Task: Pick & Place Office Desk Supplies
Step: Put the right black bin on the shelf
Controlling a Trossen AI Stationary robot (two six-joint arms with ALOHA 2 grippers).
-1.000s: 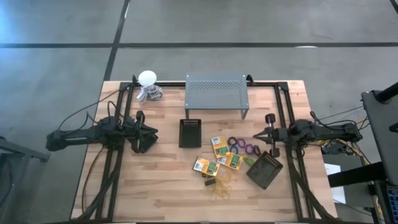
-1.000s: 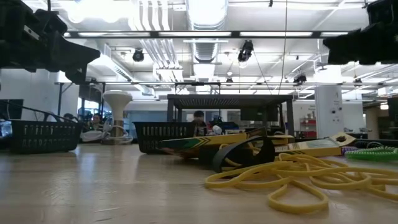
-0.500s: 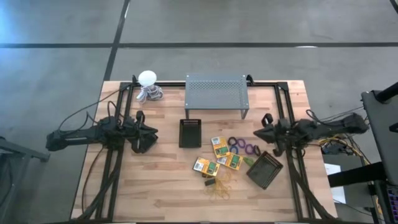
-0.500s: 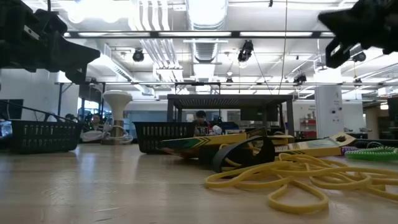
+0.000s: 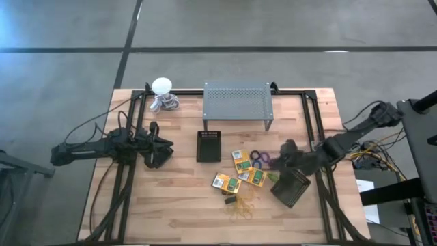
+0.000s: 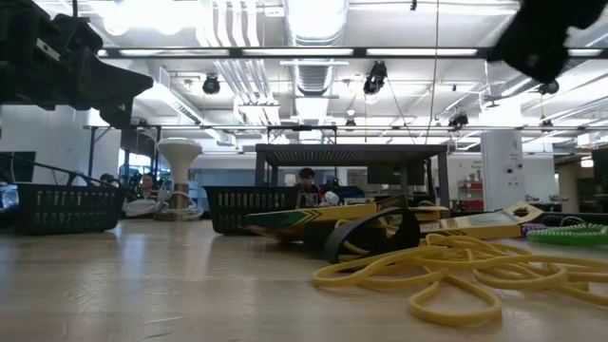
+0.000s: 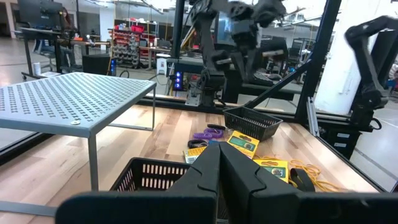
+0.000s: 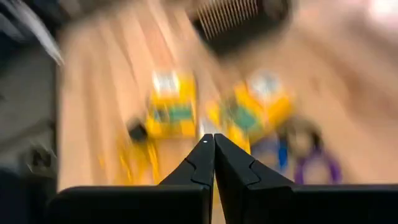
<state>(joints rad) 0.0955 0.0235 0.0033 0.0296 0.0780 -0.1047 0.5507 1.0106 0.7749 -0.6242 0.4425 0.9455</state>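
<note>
Yellow-and-green crayon boxes point(image 5: 240, 160) lie in a loose cluster right of centre on the wooden counter point(image 5: 184, 205), seen from above. Purple rings point(image 5: 271, 164) lie just to their right, and a tangle of yellow rubber bands point(image 5: 242, 203) lies below them, toward the frame's lower edge. A dark mesh basket point(image 5: 209, 145) sits left of the cluster; a second, tilted basket point(image 5: 291, 187) sits at its lower right.

The right tool point(image 5: 287, 152) hangs just right of the purple rings, above the tilted basket's upper corner. In its wrist view its fingers point(image 8: 233, 177) are pressed together to a point, holding nothing. The supplies lie to its left in the overhead frame, the rings nearest, then the boxes. This arm is much the nearer, so the pick likely falls to it, and its fingers would have to spread first.

The left tool point(image 5: 158, 145) waits at the frame's left, also closed and empty, well apart from the supplies.
</note>
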